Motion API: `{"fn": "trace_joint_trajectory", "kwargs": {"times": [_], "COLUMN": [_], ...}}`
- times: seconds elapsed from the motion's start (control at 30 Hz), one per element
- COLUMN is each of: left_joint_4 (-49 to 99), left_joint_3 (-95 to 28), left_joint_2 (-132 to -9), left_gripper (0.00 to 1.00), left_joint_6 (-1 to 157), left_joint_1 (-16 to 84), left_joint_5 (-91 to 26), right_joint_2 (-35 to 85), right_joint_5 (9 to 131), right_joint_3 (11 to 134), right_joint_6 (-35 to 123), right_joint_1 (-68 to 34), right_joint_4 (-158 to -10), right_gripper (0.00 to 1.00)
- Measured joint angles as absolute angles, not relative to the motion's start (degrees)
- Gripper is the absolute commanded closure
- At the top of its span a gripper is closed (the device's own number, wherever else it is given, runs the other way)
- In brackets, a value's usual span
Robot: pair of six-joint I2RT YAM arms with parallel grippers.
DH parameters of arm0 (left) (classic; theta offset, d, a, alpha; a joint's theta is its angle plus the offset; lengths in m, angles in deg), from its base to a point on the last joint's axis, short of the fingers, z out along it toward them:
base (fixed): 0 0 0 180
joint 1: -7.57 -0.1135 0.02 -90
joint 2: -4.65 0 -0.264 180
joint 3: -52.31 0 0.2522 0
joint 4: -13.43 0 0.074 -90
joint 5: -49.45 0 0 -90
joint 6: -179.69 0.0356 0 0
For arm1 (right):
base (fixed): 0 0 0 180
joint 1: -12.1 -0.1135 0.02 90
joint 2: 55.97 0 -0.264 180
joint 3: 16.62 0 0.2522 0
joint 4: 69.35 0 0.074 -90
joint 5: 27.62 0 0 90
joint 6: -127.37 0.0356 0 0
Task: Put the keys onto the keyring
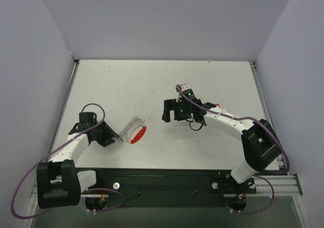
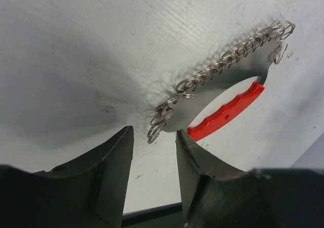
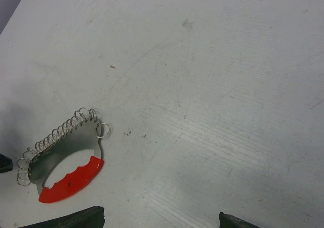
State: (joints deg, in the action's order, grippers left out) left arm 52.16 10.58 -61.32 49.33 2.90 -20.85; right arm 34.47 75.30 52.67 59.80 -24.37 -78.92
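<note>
— How did your jaws stand?
— My left gripper (image 2: 153, 133) was half open, clamping nothing. The keyring (image 2: 230, 81) lay on the table (image 2: 76, 46), its end just at my fingertips, stretching toward two o'clock.
— And the right?
— My right gripper (image 3: 159, 215) was spread wide and empty, the keyring well apart to its left.

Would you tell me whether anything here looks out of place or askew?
Nothing damaged or spilled. The keyring lies flat on the table; only one small ring at its end sits out of line with the others.
</note>
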Motion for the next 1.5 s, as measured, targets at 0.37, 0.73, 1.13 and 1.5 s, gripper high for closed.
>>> {"fn": "trace_joint_trajectory", "kwargs": {"times": [0.37,0.73,1.13,1.5], "left_joint_4": [47.6,46.0,44.4,43.4], "left_joint_3": [11.5,12.7,13.8,13.8], "left_joint_2": [-64.0,-60.8,-59.7,-61.8], "left_gripper": [0.61,0.56,0.55,1.00], "left_joint_6": [49.4,49.4,49.9,49.9], "left_joint_1": [2.9,2.9,6.4,10.6], "left_joint_5": [-23.6,-23.6,-23.6,-26.7], "right_joint_2": [34.5,34.5,34.5,34.5], "right_joint_5": [74.2,73.5,73.3,73.2], "right_joint_3": [52.7,52.6,52.6,52.6], "right_joint_6": [59.5,59.1,59.1,59.1], "right_joint_1": [-24.2,-23.8,-23.8,-23.8], "right_joint_4": [-79.0,-79.0,-79.0,-79.5], "right_gripper": [0.06,0.06,0.06,0.06]}}
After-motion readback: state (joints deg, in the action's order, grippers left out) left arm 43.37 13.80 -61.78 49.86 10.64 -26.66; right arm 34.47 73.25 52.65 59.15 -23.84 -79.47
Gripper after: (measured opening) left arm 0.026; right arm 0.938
